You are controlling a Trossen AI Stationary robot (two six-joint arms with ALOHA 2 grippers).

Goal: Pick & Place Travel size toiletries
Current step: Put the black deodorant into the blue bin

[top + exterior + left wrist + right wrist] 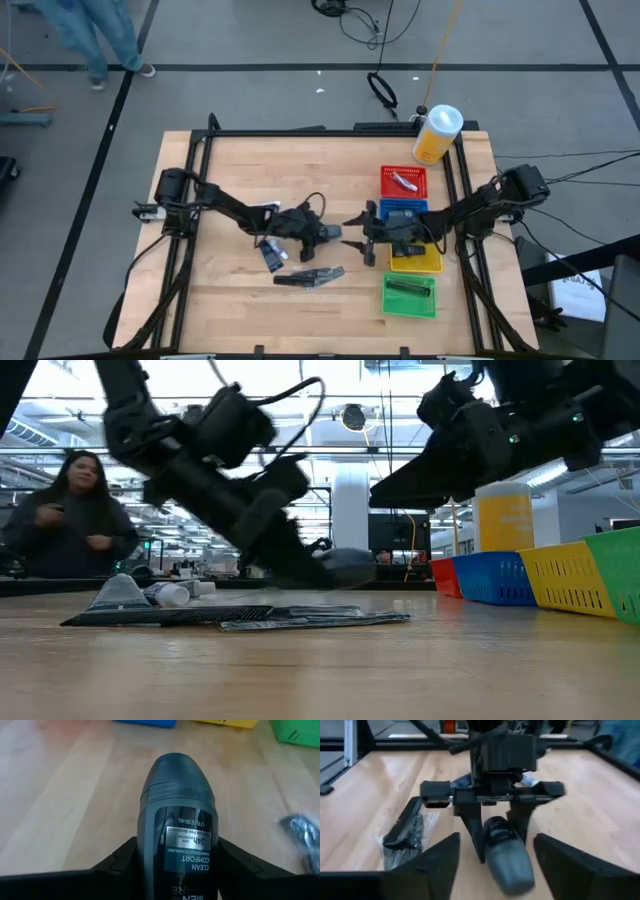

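Left end effector (337, 233) clamps a dark deodorant bottle (177, 827); right end effector (362, 233) faces it, spread empty. Behind it: red basket (404, 182) holds a white tube (403, 181), green basket (410, 296) a thin dark item.

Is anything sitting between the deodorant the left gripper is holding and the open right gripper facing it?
Nothing visible. The left gripper holds the dark deodorant bottle out toward the open right gripper, with only bare table below the gap.

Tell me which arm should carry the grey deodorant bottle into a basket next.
Probably the right. The left gripper holds the deodorant bottle out toward the open right gripper, which faces it and sits beside the baskets.
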